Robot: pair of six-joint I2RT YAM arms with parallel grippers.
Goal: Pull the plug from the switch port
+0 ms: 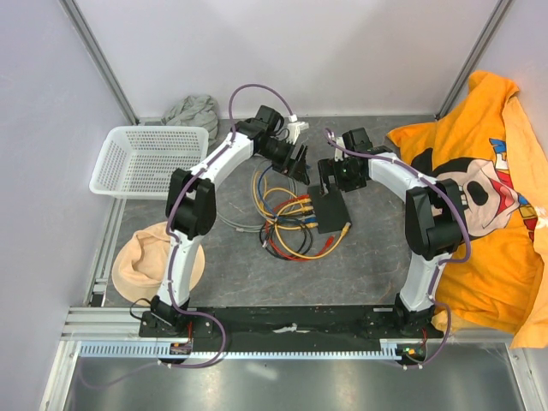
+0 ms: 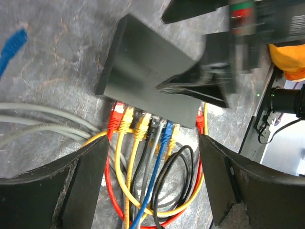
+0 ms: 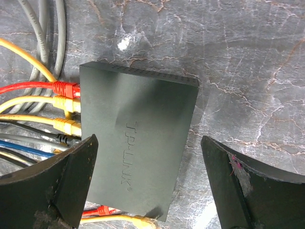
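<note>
The matte-black switch lies flat on the grey table; it also shows in the left wrist view and the right wrist view. Red, yellow, black, grey and blue plugs sit in a row of sockets along one edge, with a red plug at the end of the row. My left gripper is open and empty above the coiled cables, just short of the plugs. My right gripper is open and hovers over the switch, its fingers either side of the body.
A white basket stands at the back left with a grey cloth behind it. An orange shirt covers the right side. A beige cloth lies at the front left. Grey cables loop left of the switch.
</note>
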